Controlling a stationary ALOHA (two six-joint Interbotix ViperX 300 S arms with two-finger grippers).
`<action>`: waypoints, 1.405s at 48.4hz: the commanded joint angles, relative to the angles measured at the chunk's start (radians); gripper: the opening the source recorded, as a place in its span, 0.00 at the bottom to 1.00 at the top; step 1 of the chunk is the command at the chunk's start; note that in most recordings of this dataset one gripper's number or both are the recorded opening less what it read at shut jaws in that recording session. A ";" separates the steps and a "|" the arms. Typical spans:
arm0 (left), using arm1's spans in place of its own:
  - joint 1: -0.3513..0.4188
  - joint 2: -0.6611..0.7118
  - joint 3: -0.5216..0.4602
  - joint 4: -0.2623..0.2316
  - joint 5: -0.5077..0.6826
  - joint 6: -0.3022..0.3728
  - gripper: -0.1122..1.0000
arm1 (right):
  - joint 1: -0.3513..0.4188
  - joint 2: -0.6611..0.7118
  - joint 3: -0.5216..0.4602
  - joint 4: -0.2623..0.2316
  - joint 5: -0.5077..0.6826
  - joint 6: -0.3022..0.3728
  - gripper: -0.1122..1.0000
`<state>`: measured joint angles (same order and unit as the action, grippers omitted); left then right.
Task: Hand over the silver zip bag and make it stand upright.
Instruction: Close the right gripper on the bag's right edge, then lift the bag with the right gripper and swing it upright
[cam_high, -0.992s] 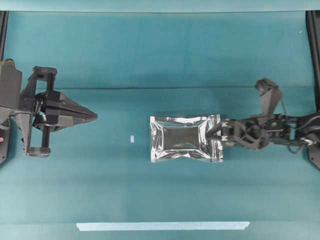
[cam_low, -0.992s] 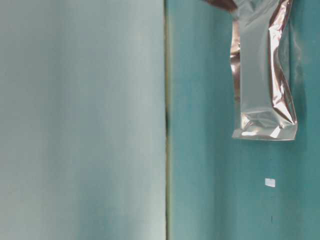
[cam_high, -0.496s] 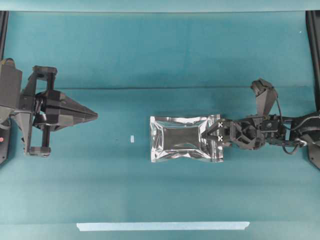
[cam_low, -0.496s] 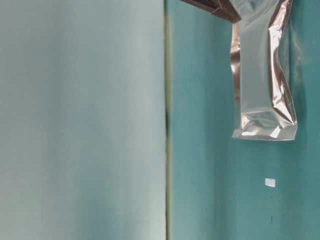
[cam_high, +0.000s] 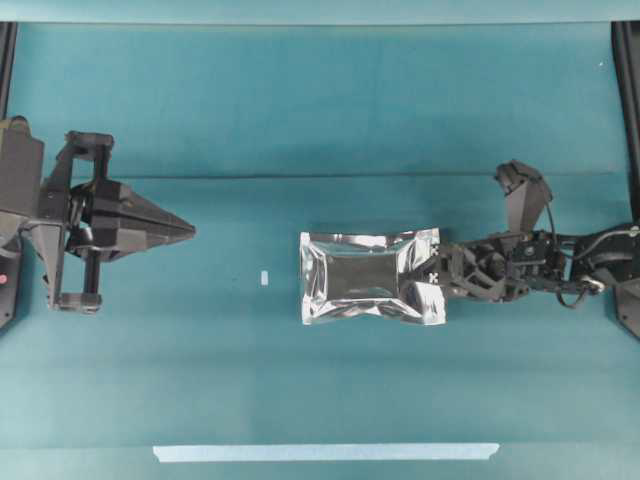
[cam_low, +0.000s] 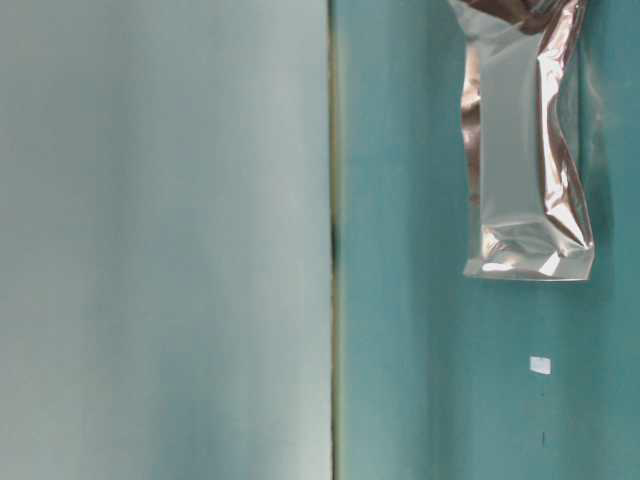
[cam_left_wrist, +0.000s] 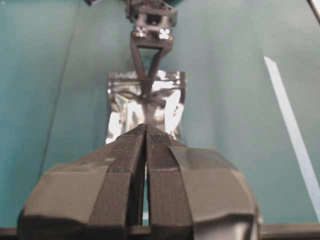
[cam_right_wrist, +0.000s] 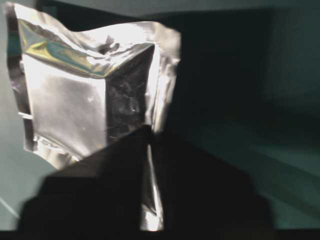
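The silver zip bag (cam_high: 365, 277) lies flat on the teal table, right of centre, with its darker panel facing up. My right gripper (cam_high: 432, 278) is shut on the bag's right short edge, and foil shows pinched between its fingers (cam_right_wrist: 149, 132). The bag (cam_right_wrist: 70, 100) fills the upper left of the right wrist view. My left gripper (cam_high: 192, 231) hangs at the far left, shut and empty, pointing at the bag (cam_left_wrist: 122, 107) from well short of it. The left wrist view shows its closed tips (cam_left_wrist: 145, 129). The bag (cam_low: 525, 160) and a tiny white scrap show in the table-level view.
A long pale tape strip (cam_high: 325, 452) lies along the table's front edge. A tiny white scrap (cam_high: 264, 278) sits between the left gripper and the bag. Dark frame posts stand at both far corners.
My right gripper's jaws have closed on the bag's right edge, which has puckered slightly. The left arm has not moved.
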<state>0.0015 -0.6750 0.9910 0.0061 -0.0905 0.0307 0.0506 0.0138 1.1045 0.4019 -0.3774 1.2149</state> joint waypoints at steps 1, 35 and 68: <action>0.000 -0.003 -0.026 0.002 -0.005 -0.002 0.09 | 0.003 -0.003 -0.005 0.000 0.017 -0.009 0.14; 0.000 -0.008 -0.012 0.000 -0.002 -0.002 0.09 | -0.121 -0.262 -0.270 -0.061 0.568 -0.577 0.11; 0.003 -0.008 -0.009 0.002 -0.038 -0.006 0.09 | -0.071 -0.235 -0.627 -0.459 1.169 -0.738 0.11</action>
<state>0.0015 -0.6811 0.9940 0.0061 -0.1166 0.0230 -0.0414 -0.2240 0.5338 -0.0245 0.7670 0.5062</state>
